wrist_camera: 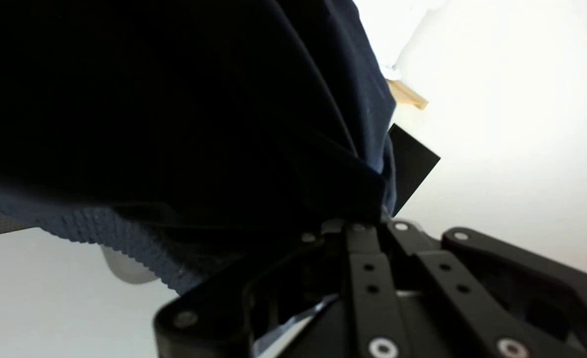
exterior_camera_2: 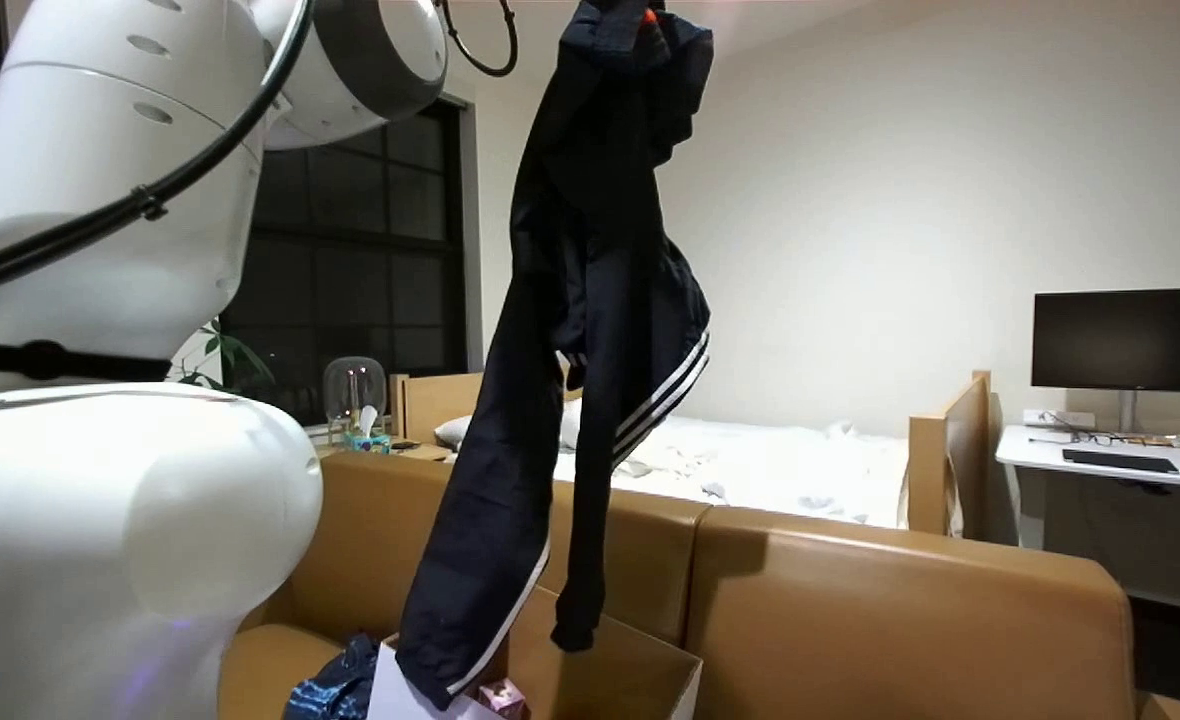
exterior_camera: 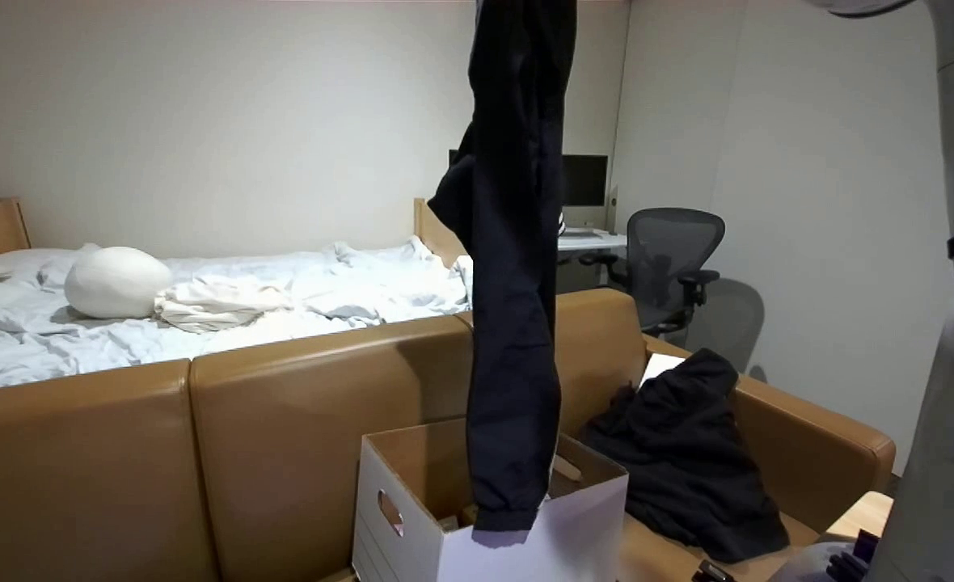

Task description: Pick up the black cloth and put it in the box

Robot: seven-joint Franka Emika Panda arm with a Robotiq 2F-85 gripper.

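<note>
The black cloth (exterior_camera: 513, 323) is a long dark garment with white side stripes. It hangs down from my gripper in both exterior views (exterior_camera_2: 590, 220). It fills much of the wrist view (wrist_camera: 199, 124). My gripper (wrist_camera: 368, 226) is shut on its upper end; the fingertips are partly hidden by the fabric. The white box (exterior_camera: 574, 529) stands open on the sofa, brown inside, and also shows in an exterior view (exterior_camera_2: 640, 675). The cloth's lower ends overlap the box's opening and near wall in the pictures; I cannot tell whether they touch it.
The box holds some small items, including a pink one (exterior_camera_2: 503, 697). Another dark garment (exterior_camera: 687, 461) lies on the brown sofa (exterior_camera: 307, 396) beside the box. A dark blue patterned cloth (exterior_camera_2: 335, 685) lies by the box. A bed (exterior_camera: 348, 279) stands behind the sofa backrest.
</note>
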